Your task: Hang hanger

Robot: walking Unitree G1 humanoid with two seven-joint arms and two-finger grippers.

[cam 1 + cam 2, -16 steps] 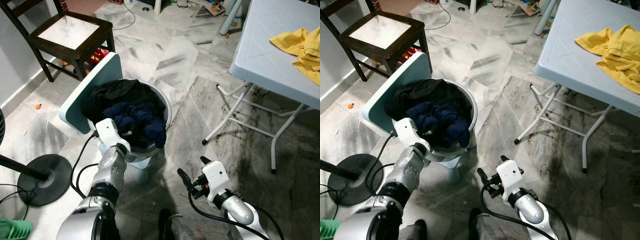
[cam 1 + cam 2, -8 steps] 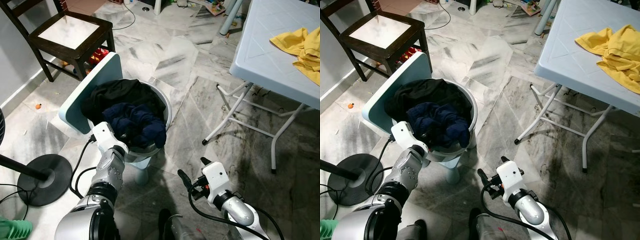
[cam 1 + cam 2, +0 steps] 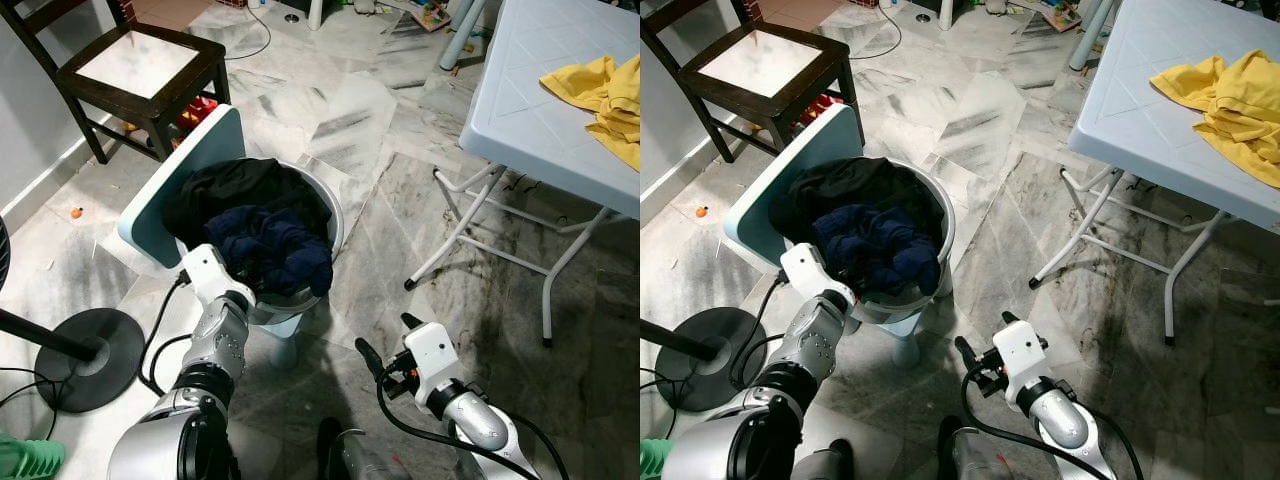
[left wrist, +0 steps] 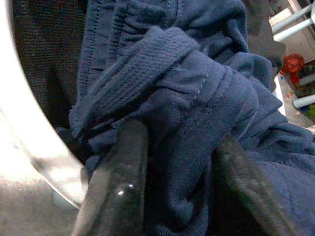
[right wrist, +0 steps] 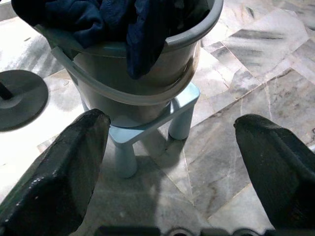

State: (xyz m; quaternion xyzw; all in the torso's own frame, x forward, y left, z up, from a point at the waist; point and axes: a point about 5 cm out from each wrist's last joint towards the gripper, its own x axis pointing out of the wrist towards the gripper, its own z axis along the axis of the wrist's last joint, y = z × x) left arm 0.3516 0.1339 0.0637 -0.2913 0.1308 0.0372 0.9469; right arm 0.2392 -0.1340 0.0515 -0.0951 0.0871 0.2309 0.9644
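Observation:
A grey bucket (image 3: 336,222) on a small pale blue stool (image 5: 181,106) holds a black garment (image 3: 235,188) and a crumpled navy garment (image 3: 283,246), one end hanging over the rim. My left gripper (image 4: 182,162) reaches over the near rim into the bucket, its two fingers pressed on either side of a thick fold of the navy garment (image 4: 197,93). Low over the floor to the bucket's right, my right gripper (image 3: 388,336) stands open with nothing between its fingers and faces the bucket and stool.
A pale blue panel stands at the bucket's left side. A dark wooden chair (image 3: 140,65) stands behind it. A round black stand base (image 3: 85,357) lies at left. At right is a folding table (image 3: 540,100) with a yellow cloth (image 3: 605,92).
My left wrist has shifted slightly down and left along the bucket's near rim. The right arm has stayed still.

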